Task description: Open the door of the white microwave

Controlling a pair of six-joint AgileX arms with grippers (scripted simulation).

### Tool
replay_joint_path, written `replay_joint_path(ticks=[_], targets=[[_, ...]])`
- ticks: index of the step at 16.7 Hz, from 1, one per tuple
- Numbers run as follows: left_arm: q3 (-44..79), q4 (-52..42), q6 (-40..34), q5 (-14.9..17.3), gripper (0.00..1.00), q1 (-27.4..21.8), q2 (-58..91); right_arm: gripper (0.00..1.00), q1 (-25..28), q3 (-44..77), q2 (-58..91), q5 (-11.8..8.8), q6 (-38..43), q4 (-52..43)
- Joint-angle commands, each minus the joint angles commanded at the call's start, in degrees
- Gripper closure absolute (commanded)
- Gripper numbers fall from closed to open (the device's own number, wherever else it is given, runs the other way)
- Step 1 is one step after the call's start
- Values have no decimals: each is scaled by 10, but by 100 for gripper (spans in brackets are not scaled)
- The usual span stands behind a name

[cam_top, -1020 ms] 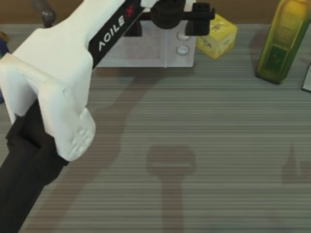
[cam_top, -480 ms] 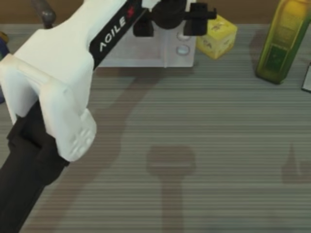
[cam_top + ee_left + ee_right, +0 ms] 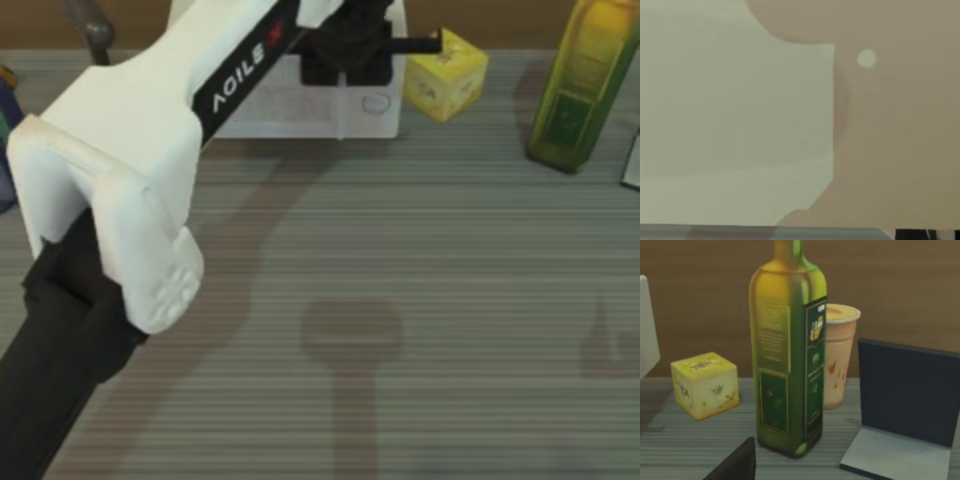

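Observation:
The white microwave (image 3: 300, 118) stands at the table's far edge, left of centre. The door (image 3: 285, 105), with its grey mesh window, faces the camera, and one silver knob (image 3: 376, 102) shows on the strip to its right. My left arm reaches across from the near left. Its black gripper (image 3: 348, 45) hangs over the microwave's top front, right where the door meets the knob strip. The left wrist view is filled by the microwave's pale surface (image 3: 735, 110), half of it in shadow. A dark part of my right gripper (image 3: 735, 465) shows only in the right wrist view, parked near the bottle.
A yellow cube (image 3: 446, 75) sits right of the microwave. A tall green oil bottle (image 3: 582, 80) stands at the far right, with a paper cup (image 3: 839, 355) and a dark open folder (image 3: 907, 400) beside it. My left arm's white forearm (image 3: 120, 190) covers the table's left side.
My left gripper has moved closer in over the microwave's front and closed. Its black head now covers the upper knob, which was showing before. The door looks unmoved.

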Motion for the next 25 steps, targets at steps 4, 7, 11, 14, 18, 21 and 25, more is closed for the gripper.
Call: replay_joint_path(ticks=[4, 7, 11, 14, 18, 21, 25], targets=[[0, 0, 0, 0, 100, 0, 0, 0, 0, 0, 0, 0, 0, 0], [-31, -1, -1, 3, 100, -14, -17, 0, 0, 0, 0, 0, 0, 0], [-97, 35, -6, 2, 100, -13, -55, 0, 0, 0, 0, 0, 0, 0], [-198, 81, -10, -2, 100, -14, -102, 0, 0, 0, 0, 0, 0, 0], [-300, 135, -15, -9, 100, -16, -155, 0, 0, 0, 0, 0, 0, 0], [-316, 145, -16, -10, 100, -17, -165, 0, 0, 0, 0, 0, 0, 0], [-316, 145, -16, -10, 100, -17, -165, 0, 0, 0, 0, 0, 0, 0]])
